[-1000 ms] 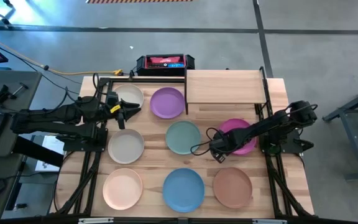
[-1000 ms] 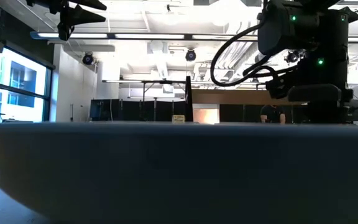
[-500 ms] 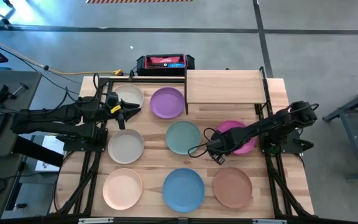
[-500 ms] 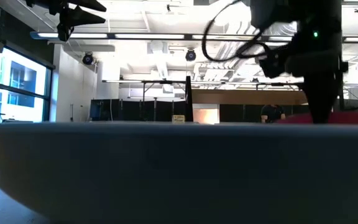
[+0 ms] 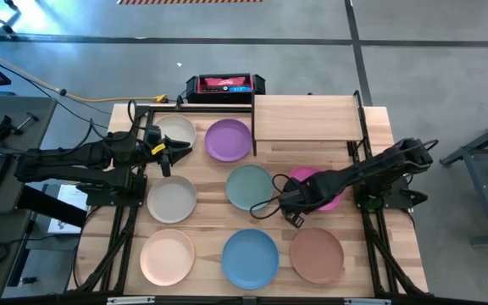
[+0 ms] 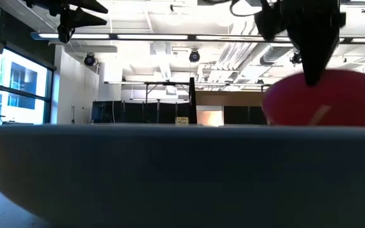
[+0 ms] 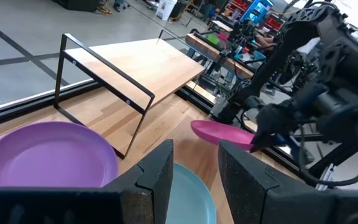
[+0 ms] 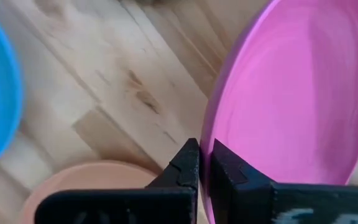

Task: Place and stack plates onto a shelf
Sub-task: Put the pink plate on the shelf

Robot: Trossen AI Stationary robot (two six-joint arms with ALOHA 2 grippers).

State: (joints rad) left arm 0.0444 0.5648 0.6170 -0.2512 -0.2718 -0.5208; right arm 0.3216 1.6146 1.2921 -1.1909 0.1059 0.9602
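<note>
1. The right gripper (image 5: 288, 201) pinches the near-left rim of the magenta plate (image 5: 322, 182), its fingers (image 8: 188, 163) clamped tight on the edge; the low view shows the plate tilted, lifted off the slatted tabletop (image 5: 206, 203).

2. The magenta plate hangs over the right half of the table, just right of the teal green plate (image 5: 249, 186), near of the shelf and far of the terracotta brown plate (image 5: 317, 254).

3. The shelf (image 5: 305, 119), a pale-wood board on black posts at the far right of the table, carries no plates.

4. The left gripper (image 5: 166, 157) waits at the far left, above the table between the cream plate (image 5: 176, 129) and the grey-beige plate (image 5: 172, 200); its fingers (image 7: 160, 174) stand parted with nothing between them.

5. The purple plate (image 5: 228, 139) lies at the far middle, between the cream plate and the shelf's left edge.

6. Along the near edge, from left to right, lie the peach-pink plate (image 5: 167, 257), the blue plate (image 5: 250, 257) and the terracotta brown plate, all flat on the wood.

7. In the low view the rim of the blue plate fills the foreground, with the magenta plate showing above it at right.

8. A red and black device (image 5: 224, 85) sits on the floor just beyond the table's far edge.
</note>
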